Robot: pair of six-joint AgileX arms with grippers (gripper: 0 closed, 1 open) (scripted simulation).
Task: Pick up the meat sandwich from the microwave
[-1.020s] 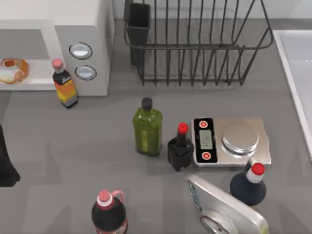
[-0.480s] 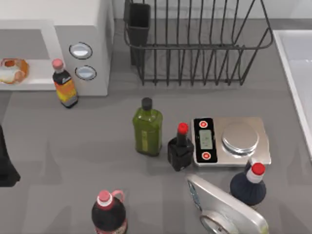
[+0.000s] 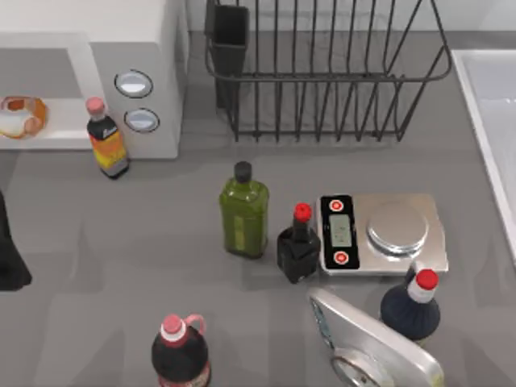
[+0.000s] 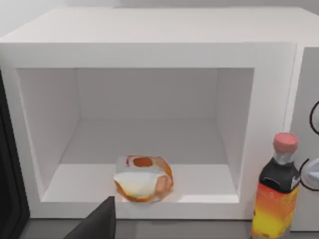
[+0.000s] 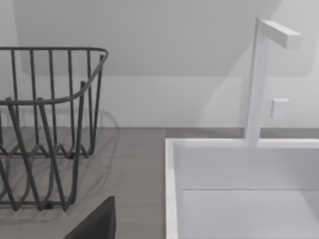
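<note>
The meat sandwich [image 4: 143, 178], a small orange-brown bun with pale filling, lies on the floor of the open microwave [image 4: 149, 30] near the front edge of its cavity. From above, the meat sandwich [image 3: 20, 117] sits at the far left and the white microwave [image 3: 121, 32] fills the back left corner. My left arm [image 3: 10, 258] is at the table's left edge, in front of the microwave and well short of the sandwich. A dark part of the left gripper [image 4: 97, 224] faces the cavity. A dark part of my right gripper [image 5: 94, 224] faces the sink.
An orange-labelled sauce bottle [image 3: 106, 141] stands just in front of the microwave's knobs. A black dish rack [image 3: 322, 72] is at the back, a white sink [image 3: 492, 105] at the right. Mid-table stand a green bottle [image 3: 244, 211], a black bottle [image 3: 298, 246] and a scale [image 3: 383, 234].
My left arm has shifted slightly away from the table's front edge, toward the microwave. Nothing else has moved.
</note>
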